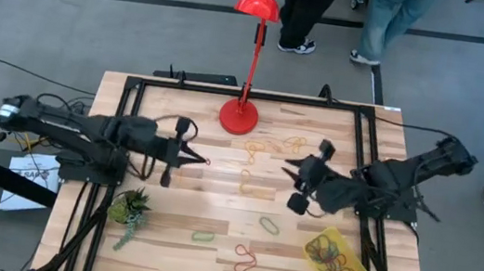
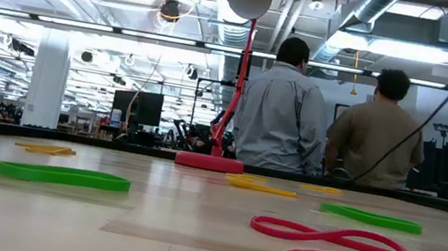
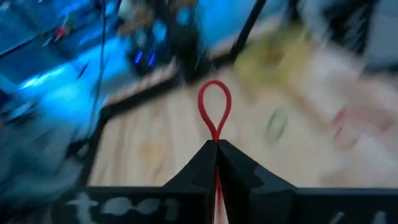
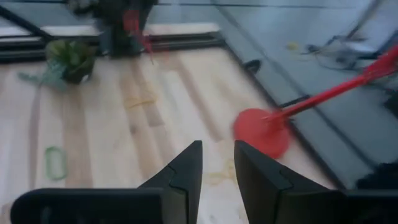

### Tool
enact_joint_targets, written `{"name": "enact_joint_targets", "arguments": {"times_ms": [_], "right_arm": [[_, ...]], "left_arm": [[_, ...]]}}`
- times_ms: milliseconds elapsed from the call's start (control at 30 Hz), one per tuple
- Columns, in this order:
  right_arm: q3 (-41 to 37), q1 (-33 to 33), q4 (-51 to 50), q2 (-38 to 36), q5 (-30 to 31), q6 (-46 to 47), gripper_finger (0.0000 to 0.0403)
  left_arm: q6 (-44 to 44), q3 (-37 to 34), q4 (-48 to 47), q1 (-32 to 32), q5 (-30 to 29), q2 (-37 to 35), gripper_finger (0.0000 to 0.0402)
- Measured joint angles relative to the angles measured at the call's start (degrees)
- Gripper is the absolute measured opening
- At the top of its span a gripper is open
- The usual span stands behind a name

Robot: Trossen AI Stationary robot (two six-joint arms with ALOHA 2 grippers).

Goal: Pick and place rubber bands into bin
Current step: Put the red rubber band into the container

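Above the wooden table (image 1: 214,209), the left gripper (image 1: 204,160) hangs over the left-centre boards with its fingers (image 3: 239,168) clamped on a red rubber band (image 3: 214,107), whose loop pokes out past the tips. Across from it, the right gripper (image 1: 288,168) is poised near the table's middle, its fingers (image 4: 186,169) a little apart and holding nothing. More rubber bands (image 1: 246,259) lie loose on the wood in red, green and yellow, several of them near the red lamp base (image 1: 239,116). Others are piled in the yellow bin (image 1: 335,262) at the near right corner. A small green plant (image 1: 129,208) sits by the left edge. Two people (image 2: 284,108) stand beyond the far side, backs turned.
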Motion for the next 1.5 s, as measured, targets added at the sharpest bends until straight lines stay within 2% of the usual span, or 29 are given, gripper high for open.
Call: {"name": "enact_joint_targets", "arguments": {"times_ms": [67, 200, 267, 333, 400, 533, 633, 767, 967, 1067, 1167, 1300, 1367, 1500], "right_arm": [[-11.5, -1.9, 14.2, -2.9, -5.4, -4.2, 0.0087], [-33.9, -6.6, 55.1, -3.0, -18.9, -14.5, 0.0087], [-41.8, -8.9, 74.3, 0.0, -20.9, -16.2, 0.0087], [-47.2, -11.2, 88.1, 4.7, -21.0, -15.3, 0.0087], [-49.8, -13.0, 97.7, 9.7, -22.2, -12.6, 0.0087], [-49.7, -15.0, 110.2, 19.7, -29.0, -9.5, 0.0087], [-46.8, -15.6, 117.1, 25.2, -32.3, -11.1, 0.0087], [-43.5, -15.8, 116.4, 28.6, -34.7, -13.2, 0.0087], [-42.4, -17.0, 116.5, 29.3, -35.0, -13.4, 0.0087], [-42.4, -17.0, 116.6, 29.0, -35.2, -13.4, 0.0084], [-42.4, -17.0, 115.9, 29.0, -35.1, -13.4, 0.0065], [-42.4, -17.3, 112.9, 29.0, -34.8, -13.4, 0.0011], [-42.4, -17.2, 111.8, 29.0, -33.9, -12.8, 0.0009], [-42.4, -17.2, 109.0, 29.0, -30.5, -11.0, 0.0003]], "left_arm": [[-2.6, -2.8, 6.0, 2.9, 6.1, -0.3, 0.0000], [-6.8, -9.4, 21.0, 4.5, 7.7, 3.7, 0.0000], [-8.9, -12.0, 28.6, 4.0, 9.4, 7.4, 0.0000], [-10.6, -13.4, 37.3, 3.1, 10.4, 11.9, 0.0000], [-12.4, -13.3, 44.1, 2.1, 10.0, 16.8, 0.0000], [-14.8, -10.0, 52.8, 1.3, 7.7, 27.5, 0.0000], [-15.1, -6.0, 56.1, 1.0, 7.4, 34.6, 0.0000], [-16.5, -0.7, 56.2, 1.2, 6.7, 40.1, 0.0000], [-16.2, 1.6, 54.7, 1.2, 7.2, 41.0, 0.0000], [-15.8, 1.6, 53.4, 1.4, 5.5, 40.4, 0.0000], [-15.9, 1.5, 51.6, 1.5, 5.1, 40.4, 0.0000], [-15.8, 1.5, 50.2, 1.4, 5.2, 40.4, 0.0000], [-15.8, 1.5, 50.4, 1.4, 3.1, 40.4, 0.0000], [-14.8, 1.5, 48.2, 1.4, -7.2, 40.4, 0.0000]]}}
